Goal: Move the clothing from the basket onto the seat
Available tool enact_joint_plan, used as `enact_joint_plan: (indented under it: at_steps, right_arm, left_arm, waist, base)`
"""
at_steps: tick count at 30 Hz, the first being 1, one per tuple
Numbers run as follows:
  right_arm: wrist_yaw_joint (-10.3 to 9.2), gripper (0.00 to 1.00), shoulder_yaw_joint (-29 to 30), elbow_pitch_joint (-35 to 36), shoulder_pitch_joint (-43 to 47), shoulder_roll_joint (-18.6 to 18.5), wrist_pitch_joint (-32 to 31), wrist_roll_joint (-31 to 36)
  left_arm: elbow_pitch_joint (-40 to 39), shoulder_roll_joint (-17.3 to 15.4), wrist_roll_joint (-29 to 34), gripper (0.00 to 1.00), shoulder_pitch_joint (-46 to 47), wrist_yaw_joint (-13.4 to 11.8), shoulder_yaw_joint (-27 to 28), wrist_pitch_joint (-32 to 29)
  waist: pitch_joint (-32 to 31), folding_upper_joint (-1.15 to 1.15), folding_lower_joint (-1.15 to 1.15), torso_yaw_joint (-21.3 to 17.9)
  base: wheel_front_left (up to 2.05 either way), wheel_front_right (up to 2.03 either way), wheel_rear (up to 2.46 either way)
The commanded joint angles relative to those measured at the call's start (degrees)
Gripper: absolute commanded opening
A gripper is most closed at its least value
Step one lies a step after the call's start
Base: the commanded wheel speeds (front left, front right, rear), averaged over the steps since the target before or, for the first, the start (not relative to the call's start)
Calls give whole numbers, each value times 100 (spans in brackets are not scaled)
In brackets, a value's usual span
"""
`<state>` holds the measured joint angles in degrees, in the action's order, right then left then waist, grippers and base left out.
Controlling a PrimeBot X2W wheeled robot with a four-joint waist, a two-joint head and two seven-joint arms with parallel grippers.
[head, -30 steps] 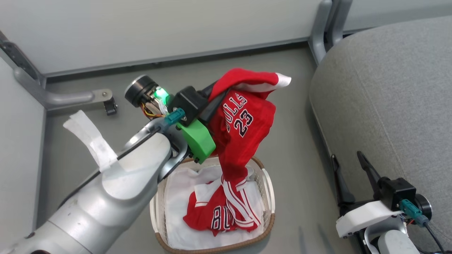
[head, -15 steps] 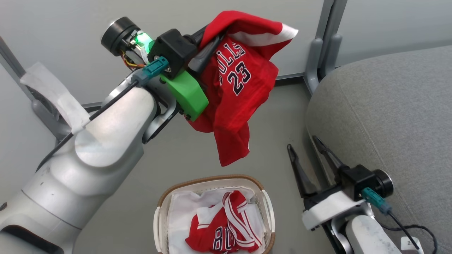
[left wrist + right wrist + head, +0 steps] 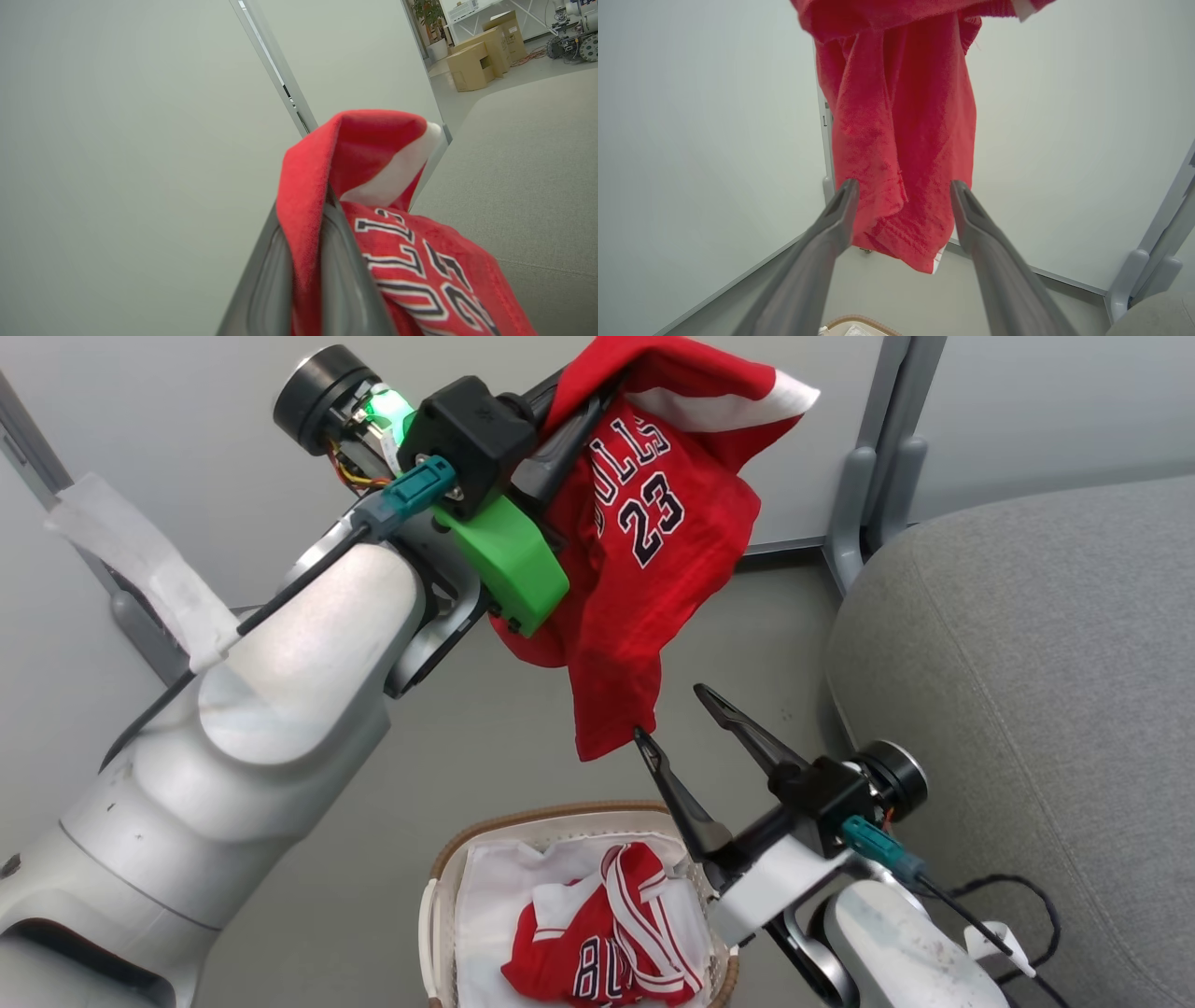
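Note:
My left gripper (image 3: 583, 401) is raised high and shut on a red "BULLS 23" jersey (image 3: 644, 569), which hangs free above the basket. In the left wrist view the two fingers (image 3: 348, 280) pinch a red fold of the jersey (image 3: 420, 270). My right gripper (image 3: 670, 713) stands open just under the jersey's lower hem. In the right wrist view the right gripper (image 3: 904, 185) has that hem (image 3: 901, 116) hanging between its spread fingers. A second red garment (image 3: 607, 952) lies on the white liner (image 3: 485, 915) in the basket (image 3: 560, 814). The grey seat (image 3: 1027, 663) is at right.
Pale wall panels with a grey metal post and foot (image 3: 864, 476) stand behind, between the jersey and the seat. The floor (image 3: 420, 765) is grey. A black cable (image 3: 1027, 896) lies on the seat's edge by my right wrist. Cardboard boxes (image 3: 476, 60) stand far off.
The head camera has tilted up. My left gripper lifted the jersey clear of the basket. My right gripper rose and swung left to the jersey's hanging hem, still open.

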<state>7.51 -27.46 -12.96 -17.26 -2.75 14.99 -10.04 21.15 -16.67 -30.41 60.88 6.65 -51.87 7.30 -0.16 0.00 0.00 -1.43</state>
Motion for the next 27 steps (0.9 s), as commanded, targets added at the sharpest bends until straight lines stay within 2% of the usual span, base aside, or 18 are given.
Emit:
enact_joint_plan:
  at_steps: [1,6,13,14,15,16,27]
  right_arm:
    - [-4,100,-71,-71,-205,-21,29,116]
    - [-4,100,-357,-498,-742,-23,29,281]
    - [-4,100,-585,-1175,-1267,-25,30,188]
    - [-4,56,-606,-1234,-1314,-24,29,184]
    - [-4,33,-648,-1283,-1347,-22,29,181]
    - [-4,0,-697,-1322,-1397,-22,30,194]
    - [-4,0,-371,-914,-1228,-24,29,290]
  left_arm:
    - [-29,61,-30,0,133,-27,-2,-20]
    - [-92,169,-59,0,199,-44,-39,-58]
    - [-60,340,-166,0,201,-65,-51,-25]
    - [-50,356,-189,0,193,-67,-38,-22]
    - [-41,360,-211,0,186,-71,-29,-25]
    - [-25,370,-252,0,164,-79,-13,-28]
    - [285,-10,-475,0,-244,-192,125,-51]
  waist:
    - [9,0,0,21]
    - [39,0,0,115]
    - [53,0,0,228]
    - [54,0,0,234]
    - [55,0,0,236]
    - [57,0,0,236]
    - [146,0,0,117]
  base:
    - [0,0,0]
    - [0,0,0]
    - [0,0,0]
    - [0,0,0]
    - [0,0,0]
    - [0,0,0]
    - [0,0,0]
